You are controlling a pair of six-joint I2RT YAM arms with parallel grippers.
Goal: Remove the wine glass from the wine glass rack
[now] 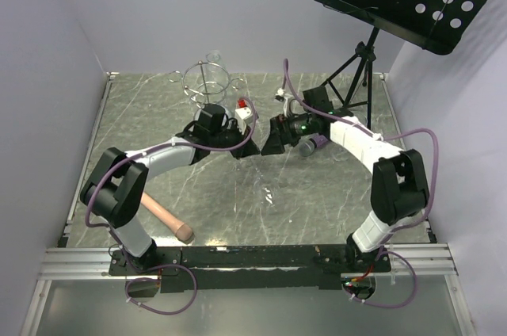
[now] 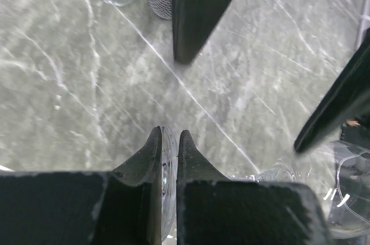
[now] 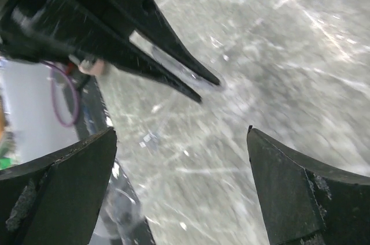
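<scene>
The left gripper [image 2: 169, 133] has its jaws clenched on what looks like the thin clear foot of the wine glass [image 2: 342, 197], whose bowl shows just beside them, at mid-counter [image 1: 238, 201]. The glass is off the wine glass rack [image 1: 207, 85], which stands nearby toward the back. The right gripper [image 3: 180, 132] faces it closely, jaws spread wide around nothing.

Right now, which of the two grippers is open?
The right gripper, its fingers spread wide over bare table. The left gripper is shut on a thin clear edge, apparently the foot of the wine glass.
</scene>
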